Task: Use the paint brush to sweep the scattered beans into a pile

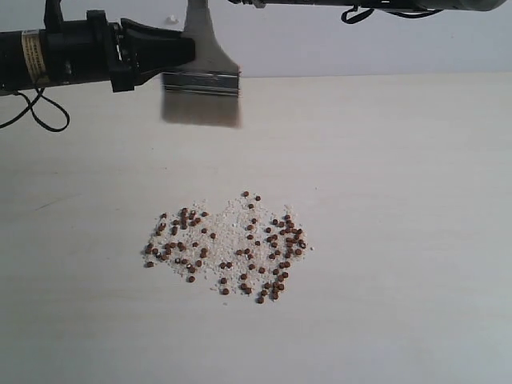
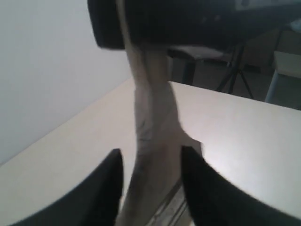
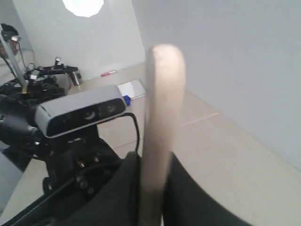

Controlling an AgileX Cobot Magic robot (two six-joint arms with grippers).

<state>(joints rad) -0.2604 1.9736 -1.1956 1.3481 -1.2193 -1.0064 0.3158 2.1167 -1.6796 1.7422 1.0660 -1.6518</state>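
Observation:
The beans [image 1: 228, 244] lie spread in a loose speckled patch with white grains on the pale table [image 1: 400, 200], wider than the brush. The paint brush [image 1: 200, 80] hangs upright over the table's far side, bristles [image 1: 200, 109] down, well clear of the beans. My right gripper [image 3: 155, 162] is shut on the wooden handle [image 3: 162, 94]; it is out of the exterior view. My left gripper [image 1: 186, 50] comes in from the left, and its open fingers [image 2: 150, 165] straddle the handle's wide lower part [image 2: 153, 122], with a thin gap on one side.
The left arm's body and black cable [image 1: 36, 112] hang over the far left of the table. The right arm [image 1: 384, 6] runs along the top edge. The right wrist view shows the left arm's grey camera [image 3: 80, 113]. A white wall stands behind the table.

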